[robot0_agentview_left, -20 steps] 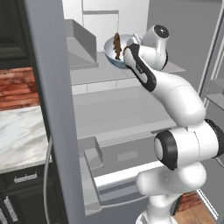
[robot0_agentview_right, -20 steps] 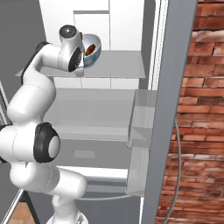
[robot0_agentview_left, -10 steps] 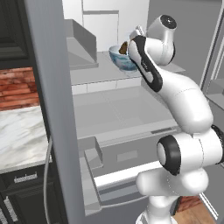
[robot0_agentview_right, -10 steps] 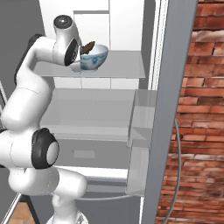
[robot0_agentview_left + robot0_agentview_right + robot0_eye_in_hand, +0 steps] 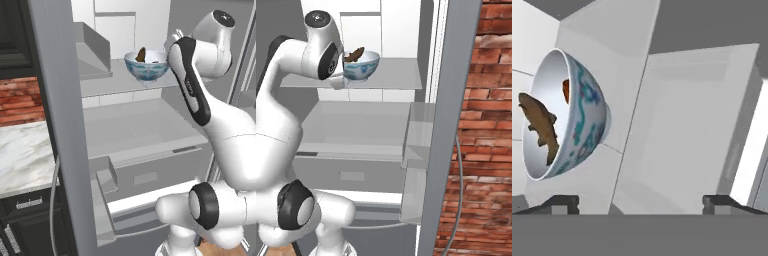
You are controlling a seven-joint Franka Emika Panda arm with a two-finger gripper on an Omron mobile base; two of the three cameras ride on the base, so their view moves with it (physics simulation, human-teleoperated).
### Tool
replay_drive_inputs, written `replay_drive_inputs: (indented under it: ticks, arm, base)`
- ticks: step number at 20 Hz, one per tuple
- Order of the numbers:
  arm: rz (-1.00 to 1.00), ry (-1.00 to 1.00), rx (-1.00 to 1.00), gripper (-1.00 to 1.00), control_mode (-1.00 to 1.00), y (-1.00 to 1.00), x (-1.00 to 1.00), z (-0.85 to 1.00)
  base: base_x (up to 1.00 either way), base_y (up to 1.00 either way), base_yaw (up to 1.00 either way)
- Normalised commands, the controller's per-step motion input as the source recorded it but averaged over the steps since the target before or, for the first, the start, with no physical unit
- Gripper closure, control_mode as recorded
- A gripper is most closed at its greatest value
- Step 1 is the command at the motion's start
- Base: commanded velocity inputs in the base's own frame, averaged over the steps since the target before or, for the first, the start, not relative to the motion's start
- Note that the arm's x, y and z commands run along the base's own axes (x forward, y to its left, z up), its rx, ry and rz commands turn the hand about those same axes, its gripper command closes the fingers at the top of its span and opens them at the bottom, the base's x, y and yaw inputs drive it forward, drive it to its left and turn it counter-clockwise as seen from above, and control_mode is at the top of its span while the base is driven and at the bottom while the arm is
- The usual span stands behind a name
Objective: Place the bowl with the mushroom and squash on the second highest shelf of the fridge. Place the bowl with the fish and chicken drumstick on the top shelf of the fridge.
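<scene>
Fridge [image 5: 150, 130] stands open; patterned bowl [image 5: 146, 65] with fish [image 5: 539, 127] and drumstick [image 5: 565, 90] sits on the top shelf [image 5: 391, 75]; end effector [image 5: 639, 202] spread wide, empty, bowl just left of it.

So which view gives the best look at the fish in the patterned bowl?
The hand view: the fish shows nearly full length against the bowl's pale inside. In the right base view it pokes over the rim; in the left base view a dark tip rises above the rim.

The patterned bowl [image 5: 146, 66] sits on the top shelf [image 5: 107, 82].
</scene>
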Motion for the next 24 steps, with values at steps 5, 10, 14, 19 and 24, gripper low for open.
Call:
replay_drive_inputs:
  ticks: [5,10,14,19,24]
  arm:
    - [0.13,0.2,-0.4,-1.0,-1.0,0.07,-1.0,-1.0]
    - [0.33,-0.02,-0.29,-1.0,-1.0,-0.12,-0.24,-0.8]
    - [0.19,-0.14,-0.13,-1.0,-1.0,0.0,0.11,-0.42]
    - [0.05,0.0,0.0,-1.0,-1.0,0.0,-0.61,-0.03]
    - [0.07,0.01,0.0,-1.0,-1.0,0.0,-0.9,0.0]
  base:
    - [0.0,0.0,0.0]
    - [0.0,0.0,0.0]
    - [0.0,0.0,0.0]
    - [0.0,0.0,0.0]
    - [0.0,0.0,0.0]
